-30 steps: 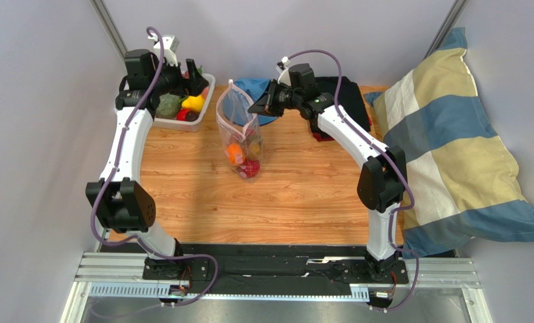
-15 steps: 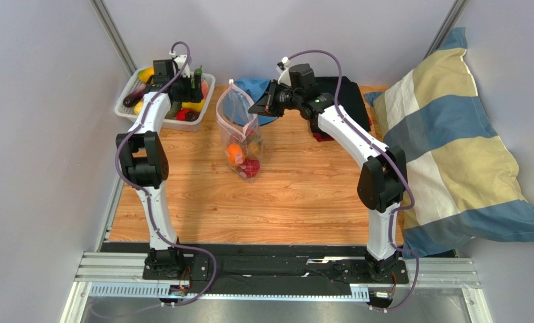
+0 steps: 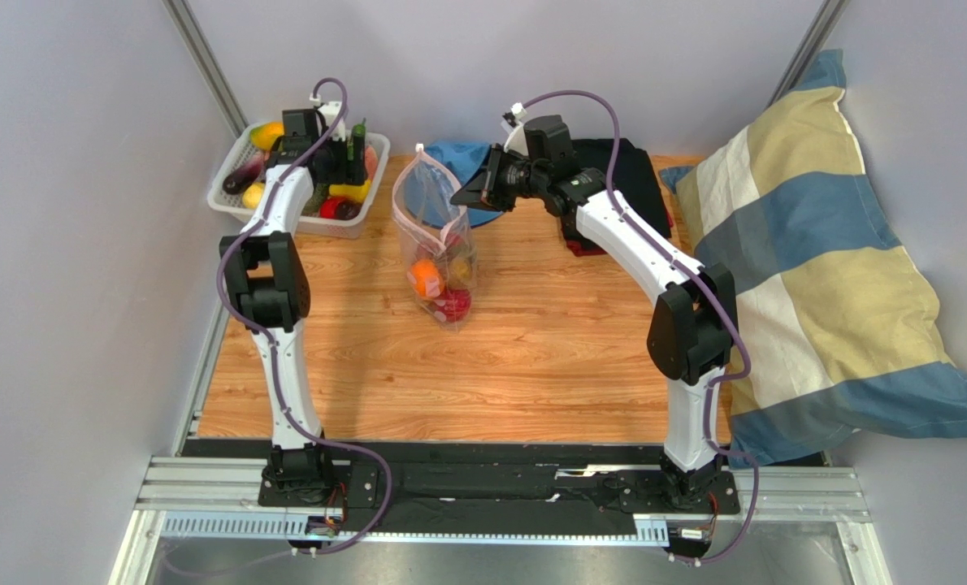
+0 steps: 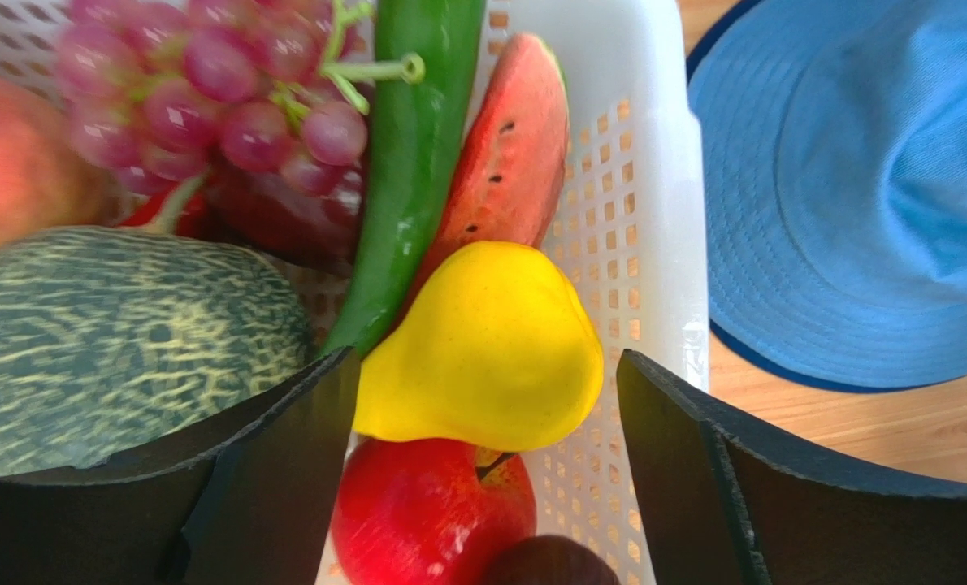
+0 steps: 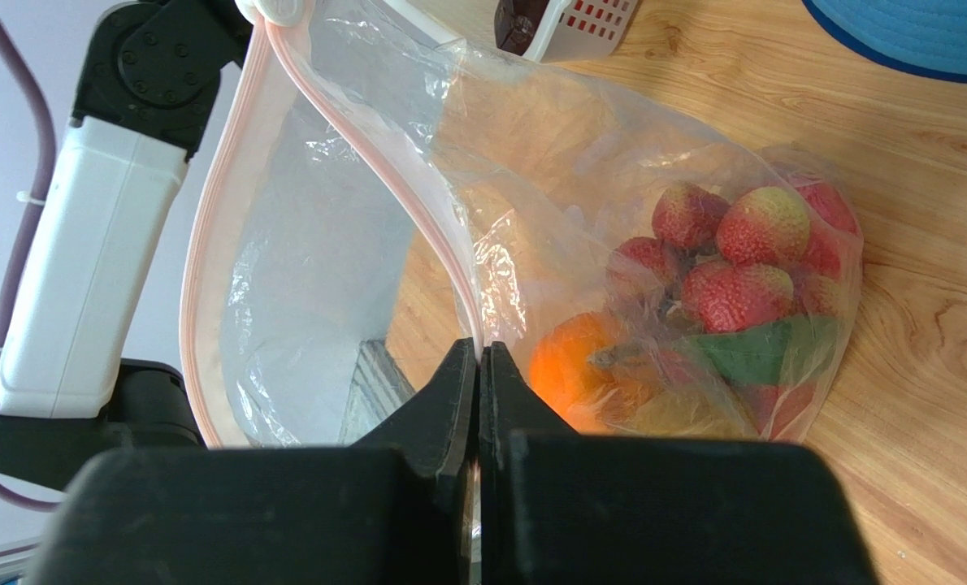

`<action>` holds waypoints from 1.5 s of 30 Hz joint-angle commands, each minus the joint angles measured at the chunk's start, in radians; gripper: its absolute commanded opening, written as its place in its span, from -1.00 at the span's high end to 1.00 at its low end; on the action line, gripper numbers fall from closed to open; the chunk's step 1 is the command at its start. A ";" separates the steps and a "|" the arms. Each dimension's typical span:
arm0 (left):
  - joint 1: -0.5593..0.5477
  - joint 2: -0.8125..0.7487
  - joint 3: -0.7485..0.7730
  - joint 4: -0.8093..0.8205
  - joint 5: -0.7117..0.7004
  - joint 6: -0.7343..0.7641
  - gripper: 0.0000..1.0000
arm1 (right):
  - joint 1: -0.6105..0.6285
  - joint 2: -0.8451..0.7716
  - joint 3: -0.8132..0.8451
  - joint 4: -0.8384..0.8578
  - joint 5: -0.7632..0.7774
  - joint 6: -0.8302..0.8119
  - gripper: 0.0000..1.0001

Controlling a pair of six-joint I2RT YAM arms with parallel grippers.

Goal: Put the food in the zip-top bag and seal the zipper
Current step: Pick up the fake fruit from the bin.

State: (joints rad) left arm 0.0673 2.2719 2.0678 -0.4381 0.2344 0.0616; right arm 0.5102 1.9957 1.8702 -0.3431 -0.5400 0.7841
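Clear zip-top bag [image 3: 431,232] runs near-to-far (mouth far).

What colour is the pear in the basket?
Yellow; the pear shows best in the left wrist view.

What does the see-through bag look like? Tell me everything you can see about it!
The zip-top bag is clear, crinkly plastic with a thin pinkish zipper round its mouth. The mouth gapes open in a wide loop, unsealed. The right gripper is shut on the rim, holding that side up, while the bottom rests on the wooden table. Inside lie red lychees and an orange.
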 commanded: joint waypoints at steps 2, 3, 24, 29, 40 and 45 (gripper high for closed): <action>0.003 0.047 0.047 0.004 0.029 0.035 -0.78 | -0.004 -0.020 0.021 0.015 0.006 -0.009 1.00; 0.003 0.064 0.060 0.001 0.025 0.037 -0.83 | -0.004 -0.020 0.021 0.016 0.008 -0.009 1.00; 0.005 -0.010 0.095 -0.019 0.019 0.006 -0.29 | -0.012 -0.009 0.030 0.015 0.008 -0.002 1.00; 0.003 -0.087 0.110 -0.007 0.010 -0.005 -0.13 | -0.010 -0.011 0.032 0.021 0.000 0.003 1.00; 0.002 -0.359 0.074 -0.031 0.349 -0.132 -0.10 | -0.002 -0.017 0.038 0.018 -0.009 -0.022 1.00; -0.046 -0.538 -0.006 -0.001 0.586 -0.195 -0.11 | 0.007 -0.021 0.040 0.007 -0.014 -0.035 1.00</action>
State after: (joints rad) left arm 0.0616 1.9015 2.0907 -0.4816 0.5552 -0.0597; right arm 0.5060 1.9957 1.8706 -0.3477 -0.5438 0.7780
